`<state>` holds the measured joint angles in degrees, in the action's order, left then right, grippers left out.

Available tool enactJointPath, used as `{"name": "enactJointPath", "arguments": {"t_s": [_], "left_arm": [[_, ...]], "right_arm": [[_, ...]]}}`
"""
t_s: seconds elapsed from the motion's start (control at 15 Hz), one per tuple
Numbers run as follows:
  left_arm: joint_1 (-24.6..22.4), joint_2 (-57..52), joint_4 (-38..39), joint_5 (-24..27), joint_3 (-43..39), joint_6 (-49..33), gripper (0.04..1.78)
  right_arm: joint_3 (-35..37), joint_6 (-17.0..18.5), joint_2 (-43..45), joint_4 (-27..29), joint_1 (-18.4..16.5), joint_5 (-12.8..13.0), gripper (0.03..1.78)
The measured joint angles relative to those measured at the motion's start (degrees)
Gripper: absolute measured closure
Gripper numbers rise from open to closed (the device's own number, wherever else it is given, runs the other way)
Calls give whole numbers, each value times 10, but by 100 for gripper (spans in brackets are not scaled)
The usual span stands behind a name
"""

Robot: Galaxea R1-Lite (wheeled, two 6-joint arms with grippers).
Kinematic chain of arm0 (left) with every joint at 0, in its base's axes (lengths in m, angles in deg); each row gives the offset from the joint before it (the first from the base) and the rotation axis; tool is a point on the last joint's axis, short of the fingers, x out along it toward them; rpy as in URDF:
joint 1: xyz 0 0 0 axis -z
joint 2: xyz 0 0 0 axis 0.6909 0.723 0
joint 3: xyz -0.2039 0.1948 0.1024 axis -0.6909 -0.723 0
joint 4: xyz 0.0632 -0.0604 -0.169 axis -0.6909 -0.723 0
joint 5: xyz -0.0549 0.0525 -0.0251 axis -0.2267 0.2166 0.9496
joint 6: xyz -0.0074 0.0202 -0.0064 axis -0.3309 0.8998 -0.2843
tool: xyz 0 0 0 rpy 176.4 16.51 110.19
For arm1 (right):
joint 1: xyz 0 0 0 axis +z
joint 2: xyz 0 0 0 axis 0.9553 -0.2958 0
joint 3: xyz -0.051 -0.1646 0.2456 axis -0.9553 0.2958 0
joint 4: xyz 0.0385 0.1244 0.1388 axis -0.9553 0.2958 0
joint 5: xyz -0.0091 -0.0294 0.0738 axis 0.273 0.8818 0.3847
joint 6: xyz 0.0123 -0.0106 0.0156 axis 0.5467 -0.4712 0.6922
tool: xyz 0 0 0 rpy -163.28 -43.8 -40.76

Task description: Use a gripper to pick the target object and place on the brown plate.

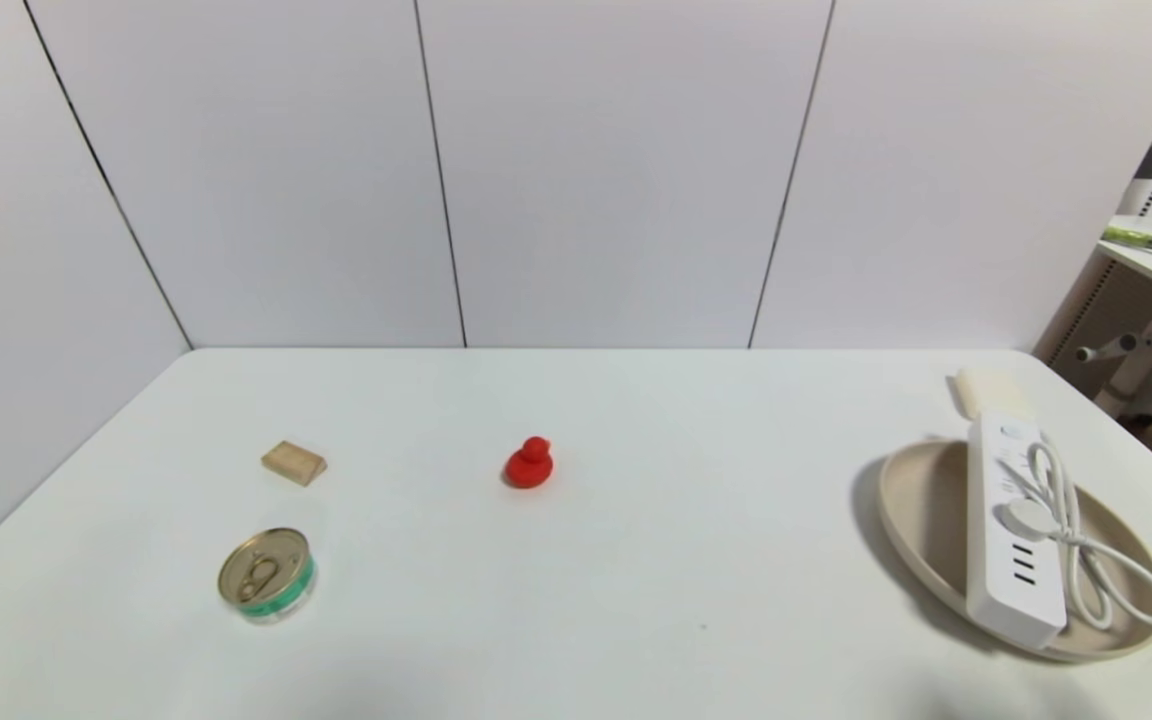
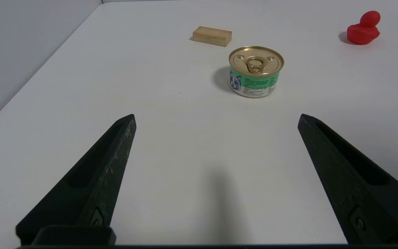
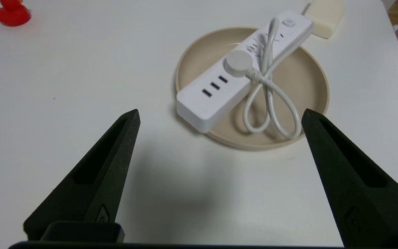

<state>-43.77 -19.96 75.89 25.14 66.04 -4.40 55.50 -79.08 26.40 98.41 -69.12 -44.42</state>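
The white power strip with its coiled cord lies across the beige-tan plate at the table's right, both ends overhanging the rim. It also shows in the right wrist view on the plate. My right gripper is open and empty, hovering over bare table short of the plate's near rim. My left gripper is open and empty over the table's left front. Neither gripper shows clearly in the head view.
A green-banded tin can and a small wooden block sit at the left. A red duck stands mid-table. A cream block lies behind the plate, near the table's right edge.
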Motion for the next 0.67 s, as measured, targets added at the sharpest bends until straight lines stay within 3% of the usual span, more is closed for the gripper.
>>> {"name": "enactJointPath", "arguments": {"t_s": [0.2, 0.4, 0.67], "left_arm": [[0, 0, 0, 0, 0, 0, 13], [0, 0, 0, 0, 0, 0, 13], [0, 0, 0, 0, 0, 0, 13]], "right_arm": [[120, -9, 120, -26, -27, -23, 16], [179, -5, 224, -49, -35, -19, 14], [221, -2, 275, -89, -37, 30, 13]]}}
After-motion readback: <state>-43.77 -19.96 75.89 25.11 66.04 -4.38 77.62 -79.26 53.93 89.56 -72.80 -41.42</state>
